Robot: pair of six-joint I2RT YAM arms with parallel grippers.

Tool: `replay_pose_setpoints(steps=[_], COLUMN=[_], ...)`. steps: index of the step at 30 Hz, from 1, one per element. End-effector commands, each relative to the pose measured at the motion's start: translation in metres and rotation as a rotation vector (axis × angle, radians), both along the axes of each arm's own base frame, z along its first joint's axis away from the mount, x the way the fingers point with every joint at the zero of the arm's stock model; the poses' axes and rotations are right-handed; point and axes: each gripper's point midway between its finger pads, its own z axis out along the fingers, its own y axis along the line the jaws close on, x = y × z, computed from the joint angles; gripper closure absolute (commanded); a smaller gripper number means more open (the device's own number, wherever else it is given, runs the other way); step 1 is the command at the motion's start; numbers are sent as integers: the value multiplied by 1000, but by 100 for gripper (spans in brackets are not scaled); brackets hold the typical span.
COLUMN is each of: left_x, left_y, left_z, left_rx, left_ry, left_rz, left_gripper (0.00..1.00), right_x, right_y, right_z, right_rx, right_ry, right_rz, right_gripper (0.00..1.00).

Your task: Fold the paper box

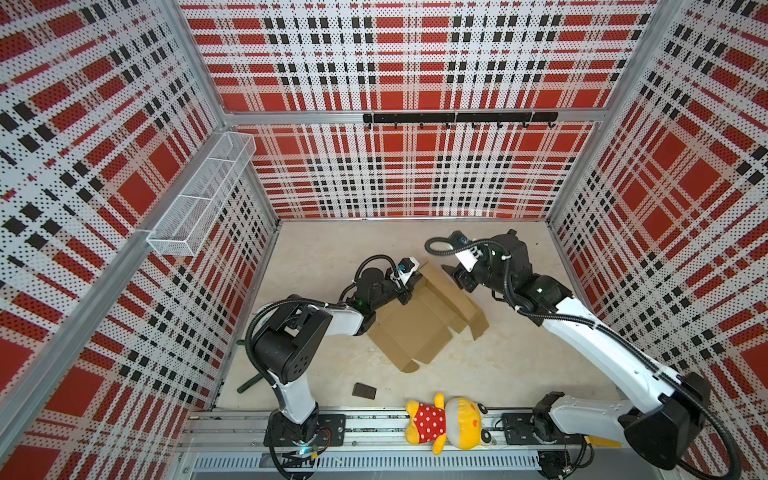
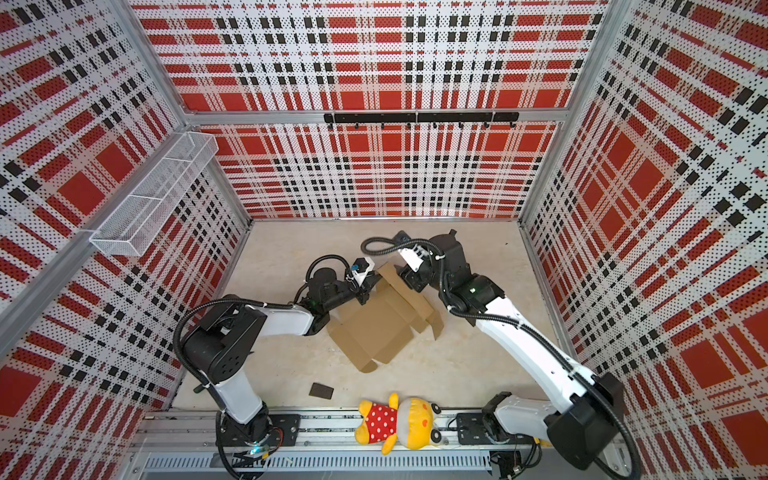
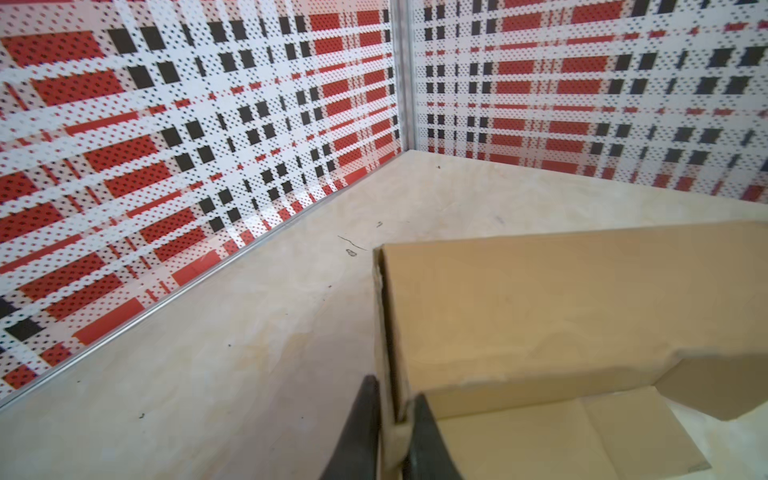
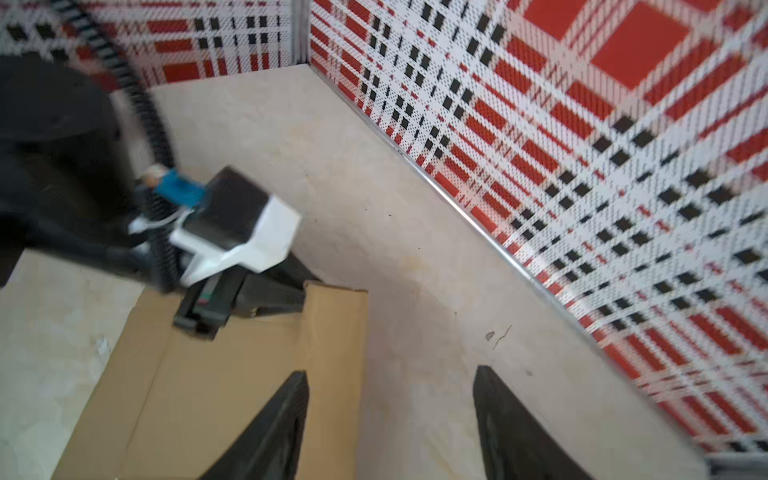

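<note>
- Corrugated paper box (image 1: pixel 407 332) sits mid-table (image 1: pixel 332 249), half-erected; its long raised wall runs diagonally between both arms.
- Left gripper (image 3: pixel 392 399) pinches an upright end flap.
- Right gripper (image 4: pixel 390 372) is spread and empty beside that wall's far end.

Between the spread fingers (image 4: pixel 282 415) of the right hand (image 4: pixel 388 370): bare counter (image 4: pixel 415 270), free ahead up to the plaid wall (image 4: pixel 582 166). To one side, barred by the raised flap of the paper box (image 4: pixel 232 374) and, past it, the left hand (image 3: pixel 395 388). Beyond the left hand, clamped on that flap, open counter ahead and outward, as far as the corner.
</note>
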Motion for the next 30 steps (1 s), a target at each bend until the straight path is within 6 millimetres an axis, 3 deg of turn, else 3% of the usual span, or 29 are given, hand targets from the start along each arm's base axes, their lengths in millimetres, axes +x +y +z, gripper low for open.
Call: replay_pose_setpoints(steps=[1, 5, 11, 19, 24, 30], left_x=[-14, -19, -22, -21, -46, -26], left_y=[-4, -11, -18, -18, -27, -21], left_z=[6, -6, -5, -7, -18, -19], left_rx=[-23, -34, -53, -42, -12, -83], left_ry=[8, 33, -5, -15, 12, 56], left_rz=[-79, -103, -104, -50, -82, 4], left_gripper=[84, 84, 84, 84, 82, 82], right_x=[13, 37, 43, 42, 32, 28], right_y=[22, 29, 44, 44, 38, 27], right_z=[-15, -50, -81, -88, -94, -105], right_rx=[246, 299, 377, 454, 478, 505], right_ry=[231, 382, 473, 523, 537, 552], right_rz=[-29, -119, -113, -103, -103, -127], right_gripper=[33, 35, 34, 32, 31, 30])
